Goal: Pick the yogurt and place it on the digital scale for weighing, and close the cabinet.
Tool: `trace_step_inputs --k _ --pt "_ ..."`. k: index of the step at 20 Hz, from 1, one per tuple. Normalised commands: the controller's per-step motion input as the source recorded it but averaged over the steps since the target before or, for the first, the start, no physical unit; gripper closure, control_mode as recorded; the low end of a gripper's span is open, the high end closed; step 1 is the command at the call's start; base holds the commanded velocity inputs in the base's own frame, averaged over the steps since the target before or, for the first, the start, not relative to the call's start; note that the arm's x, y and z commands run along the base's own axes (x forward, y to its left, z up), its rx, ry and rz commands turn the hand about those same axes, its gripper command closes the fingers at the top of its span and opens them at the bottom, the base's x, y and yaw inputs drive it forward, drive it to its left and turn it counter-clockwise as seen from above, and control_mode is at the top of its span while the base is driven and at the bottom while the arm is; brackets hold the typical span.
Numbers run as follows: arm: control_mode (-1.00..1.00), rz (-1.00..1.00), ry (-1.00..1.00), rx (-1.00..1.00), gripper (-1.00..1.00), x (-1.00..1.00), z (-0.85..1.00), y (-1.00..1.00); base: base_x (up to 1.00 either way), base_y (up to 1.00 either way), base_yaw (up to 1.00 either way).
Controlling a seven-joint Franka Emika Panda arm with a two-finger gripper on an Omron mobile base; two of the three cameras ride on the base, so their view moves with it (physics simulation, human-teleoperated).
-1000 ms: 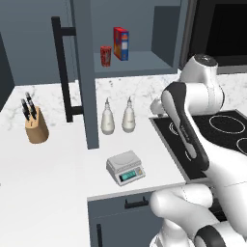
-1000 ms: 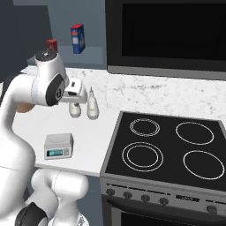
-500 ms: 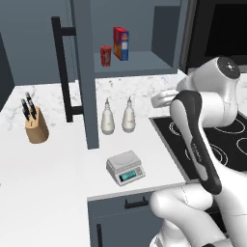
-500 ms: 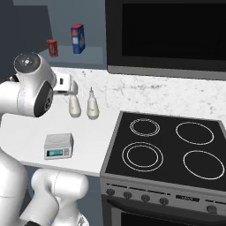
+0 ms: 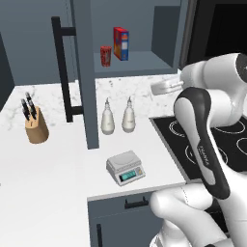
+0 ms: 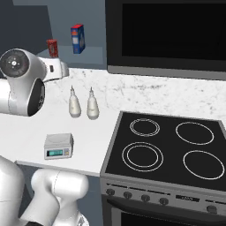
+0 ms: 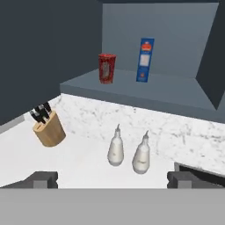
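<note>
The left base view is showing the cabinet (image 5: pixel 82 72) door standing open, edge-on, with its long black handle (image 5: pixel 61 67) facing left; the other two views are not giving that door edge so clearly. The right base view is showing the whole stove (image 6: pixel 165 148) with four rings and the black oven unit (image 6: pixel 167 35) above it. The hand view is looking straight into the open shelf (image 7: pixel 132 90).

One yogurt (image 5: pixel 105 56) is standing upright on the shelf, with one box (image 5: pixel 121 43) just beside it on its right, apart from it. One scale (image 5: pixel 126 167) is sitting on the counter (image 5: pixel 58 178) near the front edge, its top plate bare. Two white bottles (image 5: pixel 118 116) are standing side by side on the counter below the shelf, behind the scale. One knife block (image 5: pixel 35 126) is standing at the far left of the counter, well apart from the rest.

The gripper (image 7: pixel 112 179) is showing both fingertips (image 7: pixel 44 179) spread wide at the bottom of the hand view, holding nothing. It is hanging over the counter, well short of the yogurt, with the two bottles between it and the back wall. In the left base view the arm (image 5: pixel 202 140) is covering part of the stove.
</note>
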Motion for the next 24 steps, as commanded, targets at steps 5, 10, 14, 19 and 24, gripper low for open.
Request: trace_step_inputs --k 5,10,14,19,24 --pt "-1.0 0.03 -0.02 0.0 -1.0 0.0 0.57 0.07 0.0 0.0 0.0" --pt "-1.0 0.0 0.0 0.0 -1.0 0.0 0.61 0.07 0.0 0.0 0.0" --pt "-1.0 0.0 0.0 0.0 -1.0 0.0 0.44 0.07 0.0 0.0 0.0" --pt "-1.0 0.01 0.0 0.0 -1.0 0.01 0.3 0.07 0.0 0.0 0.0" --pt "-1.0 0.0 0.0 0.0 -1.0 0.18 0.05 0.19 0.0 0.0 0.0"
